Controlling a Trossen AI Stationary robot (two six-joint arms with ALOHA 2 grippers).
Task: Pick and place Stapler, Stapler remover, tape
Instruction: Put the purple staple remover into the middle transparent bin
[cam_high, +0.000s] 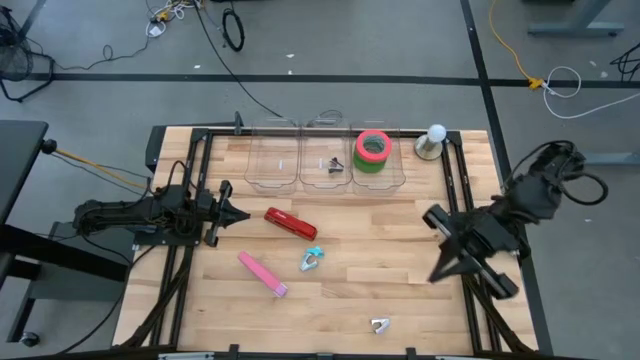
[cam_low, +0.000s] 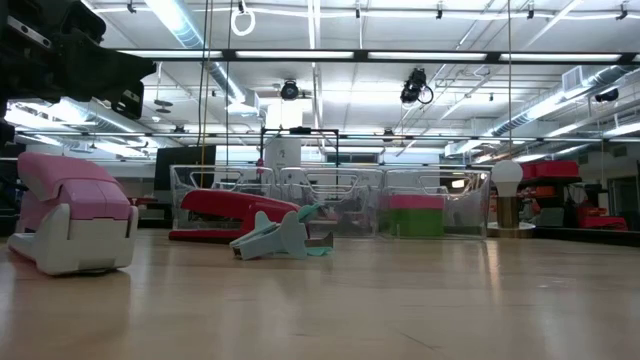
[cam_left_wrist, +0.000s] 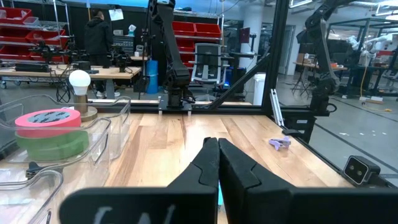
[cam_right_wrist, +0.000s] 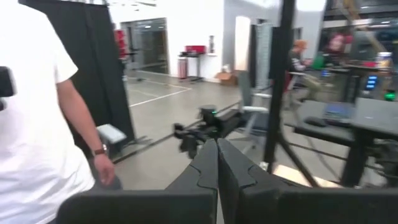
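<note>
A red stapler (cam_high: 290, 223), a pink stapler (cam_high: 263, 273) and a teal staple remover (cam_high: 312, 260) lie on the wooden table. A pale staple remover (cam_high: 379, 325) lies near the front edge. The red tape roll lies flat on the green one (cam_high: 372, 150) in the right clear bin; the stack also shows in the left wrist view (cam_left_wrist: 48, 127). A dark staple remover (cam_high: 335, 166) lies in the middle bin. My left gripper (cam_high: 228, 211) is shut and empty, just left of the red stapler. My right gripper (cam_high: 433, 214) is shut and empty, at the table's right.
Three clear bins (cam_high: 272, 160) stand in a row at the far edge. A white bulb on a round base (cam_high: 432, 142) stands right of them. Black frame rails run along both table sides. A person in a white shirt (cam_right_wrist: 37, 124) stands beyond the table.
</note>
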